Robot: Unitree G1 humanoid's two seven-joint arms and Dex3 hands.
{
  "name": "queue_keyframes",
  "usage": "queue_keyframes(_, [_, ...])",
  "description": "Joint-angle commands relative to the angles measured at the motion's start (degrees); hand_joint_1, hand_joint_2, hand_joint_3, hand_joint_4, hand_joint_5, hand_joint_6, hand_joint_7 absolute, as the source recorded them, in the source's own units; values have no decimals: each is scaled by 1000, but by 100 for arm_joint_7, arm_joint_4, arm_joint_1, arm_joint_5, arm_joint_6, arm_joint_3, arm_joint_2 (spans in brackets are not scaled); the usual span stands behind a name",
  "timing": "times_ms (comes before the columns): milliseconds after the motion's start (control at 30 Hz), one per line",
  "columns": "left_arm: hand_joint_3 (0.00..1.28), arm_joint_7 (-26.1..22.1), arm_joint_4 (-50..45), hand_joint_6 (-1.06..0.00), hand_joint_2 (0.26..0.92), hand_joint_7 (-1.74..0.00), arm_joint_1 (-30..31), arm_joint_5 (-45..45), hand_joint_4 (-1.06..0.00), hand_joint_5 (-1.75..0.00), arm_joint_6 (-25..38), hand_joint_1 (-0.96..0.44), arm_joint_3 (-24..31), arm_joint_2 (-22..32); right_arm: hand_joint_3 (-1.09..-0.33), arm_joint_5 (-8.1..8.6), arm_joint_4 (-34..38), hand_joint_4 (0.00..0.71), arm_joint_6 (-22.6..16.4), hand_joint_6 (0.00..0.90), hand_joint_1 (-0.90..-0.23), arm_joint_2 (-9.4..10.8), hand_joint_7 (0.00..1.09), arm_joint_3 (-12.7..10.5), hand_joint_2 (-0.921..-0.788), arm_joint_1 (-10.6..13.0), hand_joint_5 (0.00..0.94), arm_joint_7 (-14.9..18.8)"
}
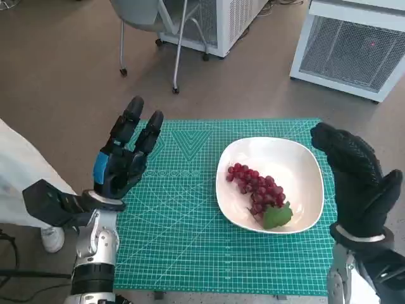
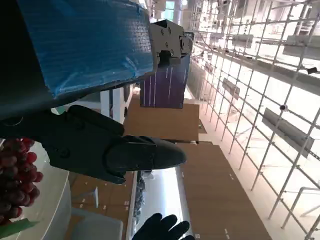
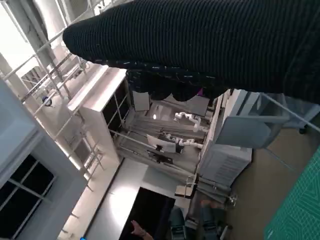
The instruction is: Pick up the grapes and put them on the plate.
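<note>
Bench: green mat (image 1: 190, 240) under plate (image 1: 304, 164).
Grapes (image 1: 256, 189): on plate already.
Left hand (image 1: 123, 158): I see it spread, empty.
Right hand (image 1: 357, 183): empty; spread or curled, I can't tell.
Next: I'd retract.

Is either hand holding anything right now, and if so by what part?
Nothing is held. The left hand and right hand are raised and empty; the grapes lie on the plate.

Brown floor (image 1: 76, 76), grey wheeled chair (image 1: 149, 19), white vented cabinets (image 1: 351, 47) (perhaps coolers), bright overhead glazing (image 2: 260, 90).
</note>
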Motion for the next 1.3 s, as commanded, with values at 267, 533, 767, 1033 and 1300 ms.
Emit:
queue_keyframes(267, [189, 397, -75, -71, 917, -4, 190, 698, -1, 1, -819, -27, -213, 25, -674, 21, 72, 419, 96, 33, -526, -48, 632, -25, -921, 58, 2, 74])
queue_keyframes(533, [162, 476, -93, -15, 921, 0, 238, 939, 1, 1, -1098, 48, -339, 95, -676, -12, 65, 419, 93, 32, -525, -43, 635, -16, -921, 64, 2, 52])
queue_keyframes(767, [137, 459, -175, 0, 918, 1, 262, 973, 1, 1, -1122, 29, -430, 154, -676, -21, 48, 420, 96, 31, -525, -45, 636, -6, -921, 67, 2, 54])
queue_keyframes(1033, [92, 447, -335, 1, 896, 1, 319, 946, 1, 1, -1039, -38, -519, 224, -675, -7, 104, 420, 83, 31, -525, -52, 637, -12, -921, 40, 2, 75])
queue_keyframes(1300, [63, 461, -458, 1, 886, 1, 361, 924, 1, 1, -971, -90, -572, 259, -674, -3, 143, 421, 68, 33, -526, -55, 637, -15, -921, 23, 2, 89])
